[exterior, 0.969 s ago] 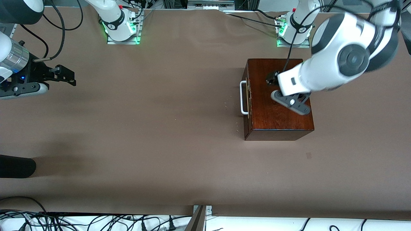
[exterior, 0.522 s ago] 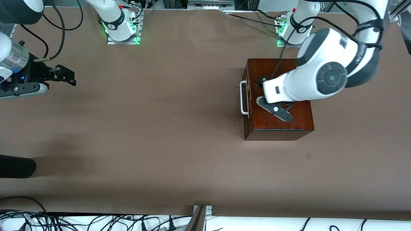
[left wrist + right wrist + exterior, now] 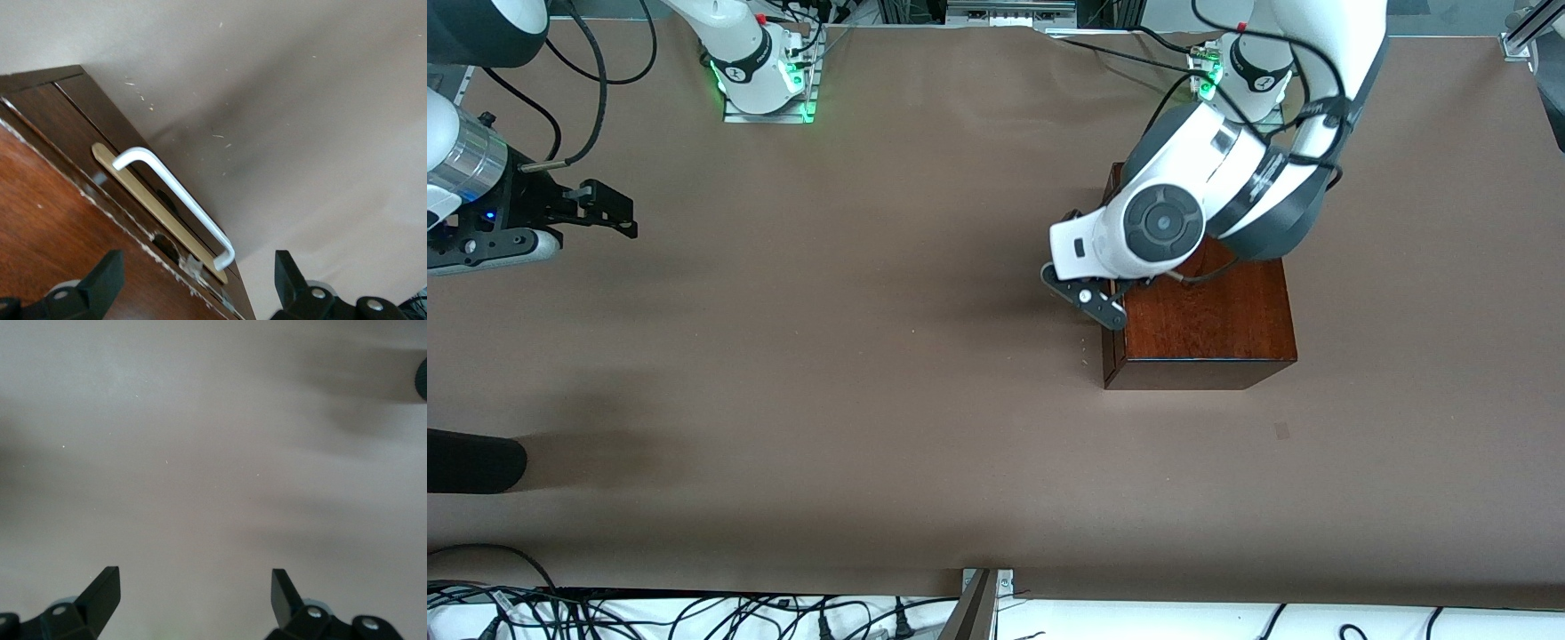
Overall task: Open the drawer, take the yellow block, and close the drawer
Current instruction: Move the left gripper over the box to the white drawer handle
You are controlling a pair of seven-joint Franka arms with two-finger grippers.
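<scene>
The mahogany box (image 3: 1209, 311) stands toward the left arm's end of the table. Its drawer (image 3: 80, 113) is shut, its front facing the right arm's end. On that front sit a brass plate (image 3: 143, 193) and a white bar handle (image 3: 175, 193). My left gripper (image 3: 1089, 298) hangs over the box's drawer-front edge and hides the handle in the front view. In the left wrist view it (image 3: 193, 283) is open, one finger (image 3: 100, 280) over the box top and the other over the table, the handle lying below them. The yellow block is out of view. My right gripper (image 3: 609, 209) waits open (image 3: 193, 593) over bare table.
A dark rounded object (image 3: 471, 460) pokes in at the right arm's end, near the front camera. Cables (image 3: 694, 613) run along the table's near edge. The arm bases (image 3: 765, 80) (image 3: 1245, 84) stand along the edge farthest from the camera.
The left arm has swung from above the middle of the box top to its drawer-front edge, now covering the handle in the front view. The right arm has stayed put.
</scene>
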